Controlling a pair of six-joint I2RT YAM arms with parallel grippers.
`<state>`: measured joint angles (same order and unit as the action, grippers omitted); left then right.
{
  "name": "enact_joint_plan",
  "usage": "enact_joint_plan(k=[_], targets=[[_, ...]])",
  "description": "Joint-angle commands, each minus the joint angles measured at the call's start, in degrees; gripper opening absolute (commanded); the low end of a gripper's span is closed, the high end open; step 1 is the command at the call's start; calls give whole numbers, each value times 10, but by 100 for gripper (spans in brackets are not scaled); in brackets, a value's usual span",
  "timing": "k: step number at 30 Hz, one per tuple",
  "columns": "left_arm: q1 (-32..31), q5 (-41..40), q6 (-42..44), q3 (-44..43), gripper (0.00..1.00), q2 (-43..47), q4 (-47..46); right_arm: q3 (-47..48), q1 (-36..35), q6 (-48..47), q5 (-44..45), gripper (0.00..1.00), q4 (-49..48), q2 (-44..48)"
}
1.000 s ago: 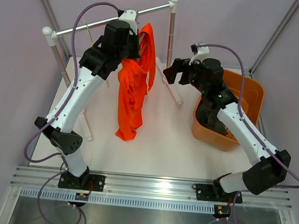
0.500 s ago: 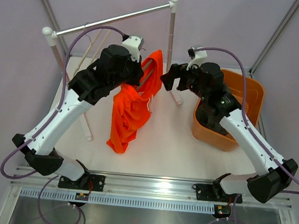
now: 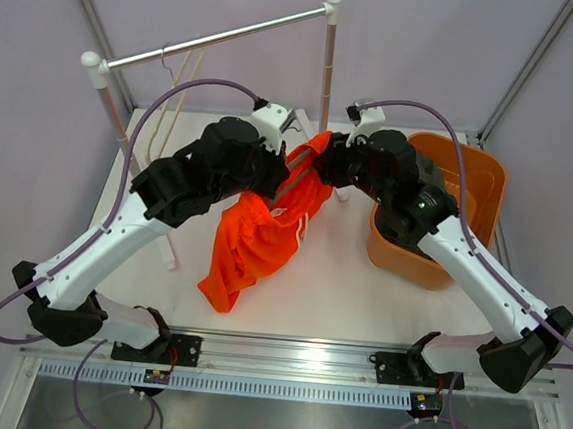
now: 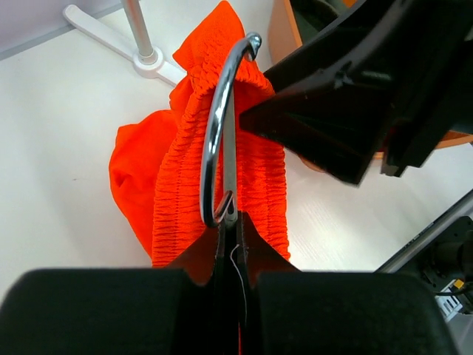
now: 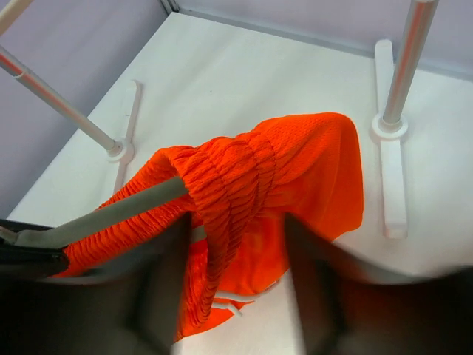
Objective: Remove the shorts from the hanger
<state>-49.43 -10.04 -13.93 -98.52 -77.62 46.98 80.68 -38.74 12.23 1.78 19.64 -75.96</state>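
Observation:
The bright orange shorts hang from the dark grey hanger, legs trailing onto the white table. My left gripper holds the hanger away from the rail. In the left wrist view it is shut on the neck just below the metal hook, with the gathered waistband behind. My right gripper meets the shorts from the right. In its wrist view the jaws stand apart on either side of the waistband, where a grey hanger arm enters the fabric. Both fingers look blurred.
An orange bin sits at the right under the right arm. The clothes rail crosses the back, with a cream-white hanger on it. Its right post and white foot stand just behind the shorts.
The left arm has carried the hanger and shorts off the rail, forward and down. The right gripper has moved left onto the waistband, and its jaws have narrowed.

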Motion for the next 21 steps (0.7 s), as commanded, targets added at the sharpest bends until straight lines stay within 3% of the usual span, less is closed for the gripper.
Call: enact_joint_plan(k=[1, 4, 8, 16, 21], targets=[[-8, -8, 7, -8, 0, 45, -45, 28, -12, 17, 44, 38, 17, 15], [-10, -4, 12, -4, 0, 62, -42, 27, -12, 23, 57, 17, 27, 20], [-10, 9, 19, -6, 0, 82, -22, 47, -12, 24, 90, 0, 50, 20], [-24, 46, 43, 42, 0, 113, 24, 190, -12, 6, 203, 0, 139, -35], [-27, 45, 44, 85, 0, 152, 21, 243, -12, 3, 226, 0, 173, -78]])
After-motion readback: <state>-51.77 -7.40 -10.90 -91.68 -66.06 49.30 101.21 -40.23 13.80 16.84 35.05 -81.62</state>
